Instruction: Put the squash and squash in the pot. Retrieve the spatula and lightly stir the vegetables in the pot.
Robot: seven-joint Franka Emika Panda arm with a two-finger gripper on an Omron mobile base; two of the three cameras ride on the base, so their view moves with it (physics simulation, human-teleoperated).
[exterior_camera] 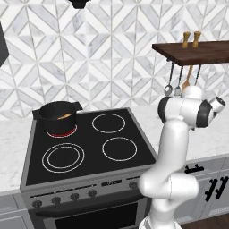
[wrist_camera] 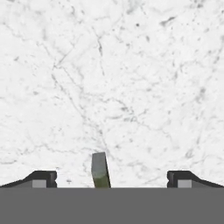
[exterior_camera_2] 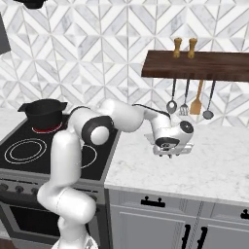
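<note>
My end effector point(exterior_camera_2: 171, 154) hangs just above the white marble worktop point(exterior_camera_2: 219, 160), fingers spread as wide as they go and holding nothing. In the hand view a small grey-green slab point(wrist_camera: 100, 170) pokes up between the two fingertips; I cannot tell what it is. Above and behind the end effector, under the dark wooden shelf point(exterior_camera_2: 204, 65), hang the utensils: a round-bowled steel spoon point(exterior_camera_2: 171, 105), a grey metal fork point(exterior_camera_2: 184, 108) just beside it, then the flat wooden spatula point(exterior_camera_2: 196, 103). Far off to its left, on the back burner of the black stove point(exterior_camera: 89, 147), sits the squat black pot point(exterior_camera: 57, 116), with something tan-orange point(exterior_camera: 65, 116) visible inside, likely squash.

My worry from here: the spatula hangs close between its neighbours, so a sloppy reach could close on the fork or knock the rack.
</note>
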